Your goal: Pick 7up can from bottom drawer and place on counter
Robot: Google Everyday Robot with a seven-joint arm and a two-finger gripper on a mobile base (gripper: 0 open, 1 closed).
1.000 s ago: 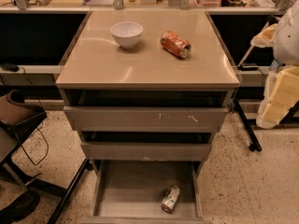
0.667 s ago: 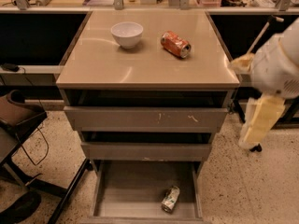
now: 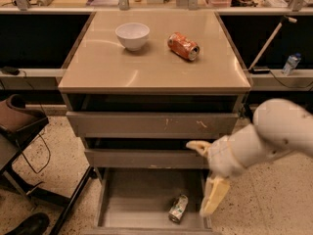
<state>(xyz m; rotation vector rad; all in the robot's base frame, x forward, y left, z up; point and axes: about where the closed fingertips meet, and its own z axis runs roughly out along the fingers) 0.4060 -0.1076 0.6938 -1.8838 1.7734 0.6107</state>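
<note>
The 7up can (image 3: 178,208) lies on its side on the grey floor of the open bottom drawer (image 3: 139,199), near the front right. My gripper (image 3: 204,173) hangs in front of the cabinet's right side, just above and right of the can, not touching it. Its two yellowish fingers are spread apart, one (image 3: 197,146) pointing left at the middle drawer and one (image 3: 213,197) pointing down beside the can. It holds nothing. The beige counter (image 3: 151,70) tops the cabinet.
A white bowl (image 3: 132,35) and an orange-red can (image 3: 183,46) lying on its side sit on the counter's far half. The two upper drawers (image 3: 146,124) are slightly open. A chair base (image 3: 44,195) stands on the floor at left. A small bottle (image 3: 290,63) sits on a shelf at right.
My arm has swung from the right edge of the view down and to the left, so the gripper is now in front of the drawers beside the can. The can has not moved.
</note>
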